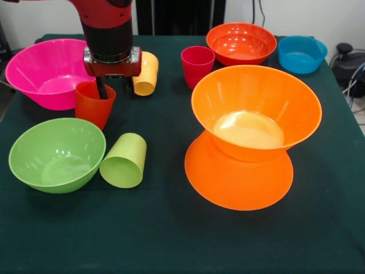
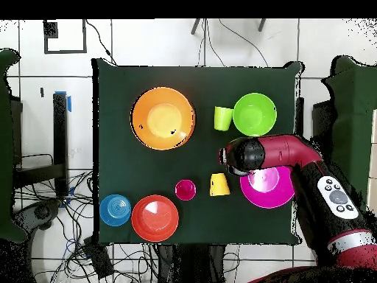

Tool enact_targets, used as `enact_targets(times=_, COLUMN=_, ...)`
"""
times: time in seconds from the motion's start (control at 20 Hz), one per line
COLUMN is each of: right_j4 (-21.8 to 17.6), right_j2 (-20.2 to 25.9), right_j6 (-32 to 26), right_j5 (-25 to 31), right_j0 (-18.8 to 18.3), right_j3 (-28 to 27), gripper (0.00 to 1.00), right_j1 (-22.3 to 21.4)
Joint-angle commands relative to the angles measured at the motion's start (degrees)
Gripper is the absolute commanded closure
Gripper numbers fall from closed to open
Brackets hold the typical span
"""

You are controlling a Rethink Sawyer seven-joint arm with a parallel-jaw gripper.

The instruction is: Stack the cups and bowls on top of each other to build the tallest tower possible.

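Note:
My gripper (image 1: 114, 94) is open at the rim of the upright red-orange cup (image 1: 94, 105). One finger (image 1: 101, 88) reaches inside the cup and the other stands outside its right wall. The cup stands beside the large pink bowl (image 1: 40, 71). The tower (image 1: 256, 108) is two large orange bowls, the lower one upside down (image 1: 239, 182) and the upper one upright on it. In the overhead view the arm's head (image 2: 243, 156) hides the gripper, and the tower (image 2: 163, 118) shows at the upper left.
The yellow-orange cup (image 1: 146, 73) lies on its side behind the gripper. The lime green cup (image 1: 124, 161) lies beside the green bowl (image 1: 56, 154). The magenta-red cup (image 1: 197, 65), round red-orange bowl (image 1: 241, 43) and blue bowl (image 1: 302, 54) stand at the back right.

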Motion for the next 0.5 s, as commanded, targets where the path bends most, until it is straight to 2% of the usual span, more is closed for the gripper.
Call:
enact_targets(times=0.05, right_j4=-5.3, right_j2=0.3, right_j6=-12.0, right_j5=-3.9, right_j0=0.1, right_j3=-3.5, gripper=0.0, right_j1=2.0)
enact_targets(times=0.5, right_j4=-4.3, right_j2=1.5, right_j6=-12.5, right_j5=-4.9, right_j0=-1.3, right_j3=-4.1, gripper=0.0, right_j1=2.8)
